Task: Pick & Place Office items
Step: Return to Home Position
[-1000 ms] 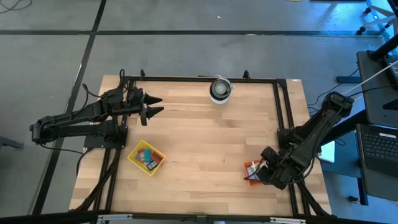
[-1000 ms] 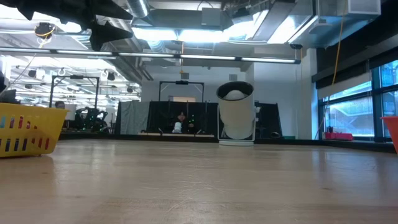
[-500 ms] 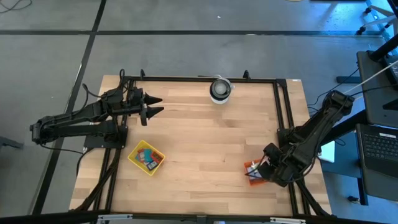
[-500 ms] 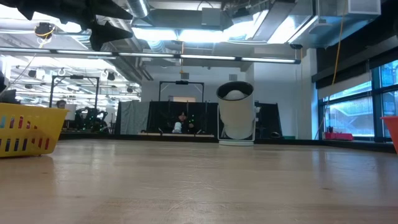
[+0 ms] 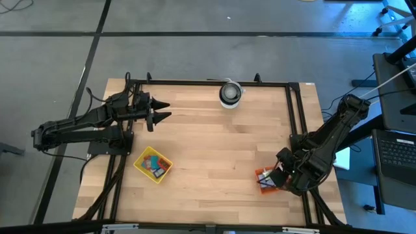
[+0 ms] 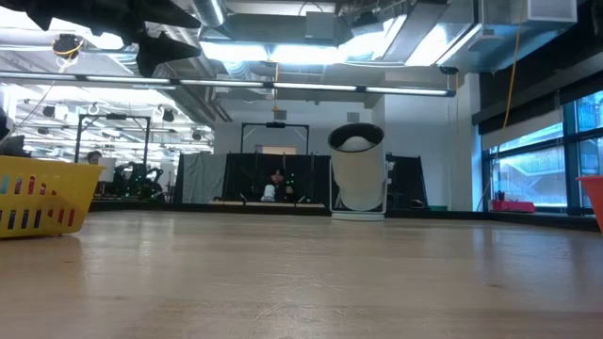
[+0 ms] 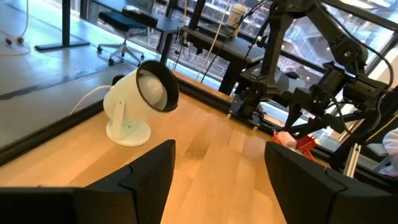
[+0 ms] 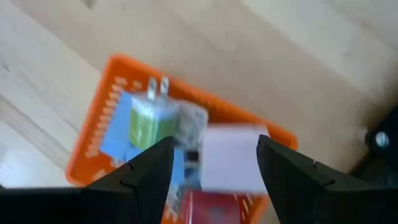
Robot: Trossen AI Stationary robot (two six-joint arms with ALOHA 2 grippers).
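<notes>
Directly below the right gripper (image 8: 211,167) sits the orange bin (image 8: 99,127), seen between two spread fingers (image 8: 149,168) with nothing held: the claw is released and empty. Inside the bin, just ahead of the fingertips, lie the office items: a light green charger adapter (image 8: 149,118) with its prongs up, a blue piece (image 8: 115,142) touching it on one side, a pale blurred block (image 8: 230,155) on the other, and a red piece (image 8: 211,208) nearest the claw.

Change over the last second: in the high view the right gripper (image 5: 278,174) has drawn back a little toward its own base at the table's (image 5: 221,143) right edge, and more of the orange bin (image 5: 262,177) is now uncovered on the side facing the table's middle. Nothing in the bin has shifted.

Left gripper (image 5: 168,110) is unmoved, fingers apart and empty, hanging over bare wood. The yellow bin (image 5: 142,156), holding more small coloured pieces, lies near it toward the front edge; the white round device (image 5: 230,93) stands well apart, ahead of its fingertips.

Judgement: no loose piece shows on the bare tabletop, so the sorting looks complete. The withdrawal reads as the right arm clearing the bin to park, and only that retreat remains.
</notes>
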